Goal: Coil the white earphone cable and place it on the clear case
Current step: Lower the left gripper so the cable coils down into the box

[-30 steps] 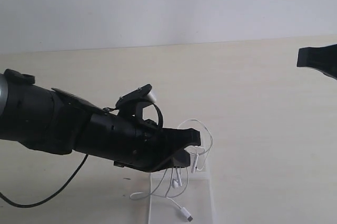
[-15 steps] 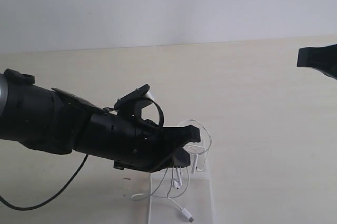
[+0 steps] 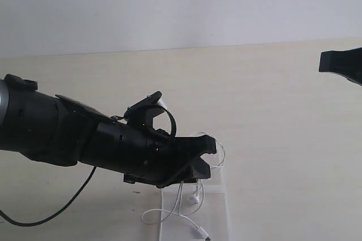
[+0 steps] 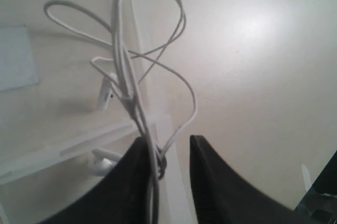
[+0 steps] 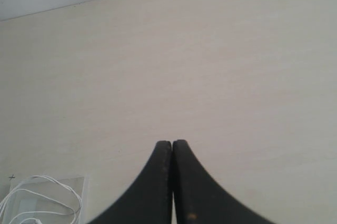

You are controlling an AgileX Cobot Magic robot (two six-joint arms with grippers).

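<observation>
My left end effector [image 4: 169, 145], released above the clear case [image 3: 218, 218], lets the white earphone cable [image 4: 124, 61] drop; right end effector [image 5: 172, 144] clenched.

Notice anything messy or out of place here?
Yes. The white earphone cable is a loose tangle, seemingly caught on one finger of the left end effector, and one loop spills off the clear case onto the table.

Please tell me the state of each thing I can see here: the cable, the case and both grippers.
white earphone cable: loose tangled loops, lower part on the clear case, top against the left gripper.
clear case: flat on the table.
left gripper: jaws apart.
right gripper: shut, empty.
</observation>
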